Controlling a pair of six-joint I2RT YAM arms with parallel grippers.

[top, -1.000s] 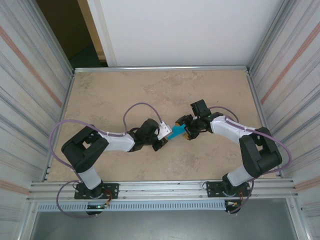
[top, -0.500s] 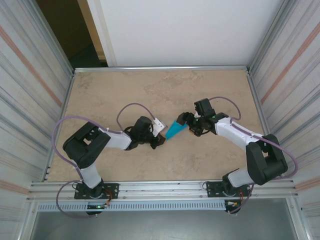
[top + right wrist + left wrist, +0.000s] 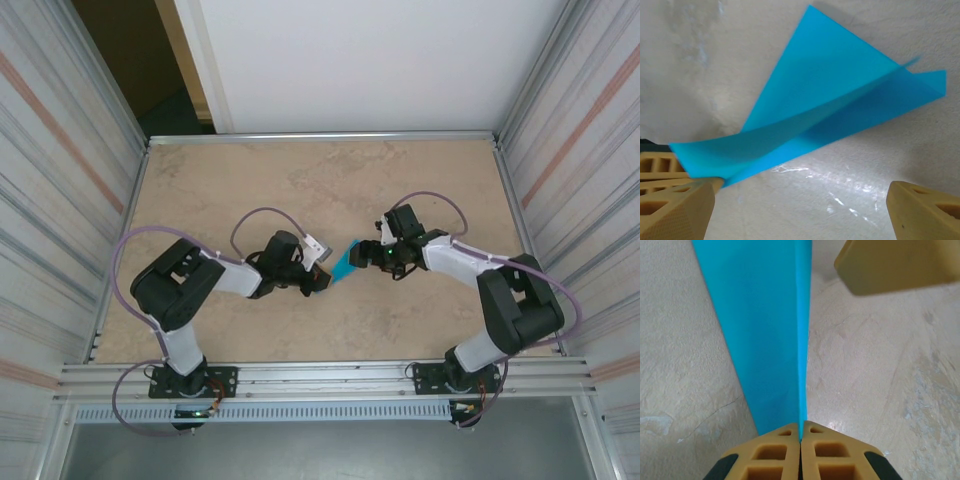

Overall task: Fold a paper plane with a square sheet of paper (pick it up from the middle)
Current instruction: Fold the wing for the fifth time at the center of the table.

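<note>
L jaws: pinched shut on paper plane (image 3: 770, 330), narrow tip.
R jaws: spread wide, gripping nothing; plane just ahead.

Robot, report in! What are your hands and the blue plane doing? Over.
Left hand shut on paper plane, narrow end. Right hand open, not gripping. Nothing in the way. Over.

The left arm (image 3: 235, 283) and the right arm (image 3: 455, 262) pair black blocky joints with white shells; a lilac cable (image 3: 262, 210) loops along each. The left gripper (image 3: 801, 440) has ochre plastic fingers (image 3: 765, 460) moulded with rectangular hollows, black-cornered.
</note>
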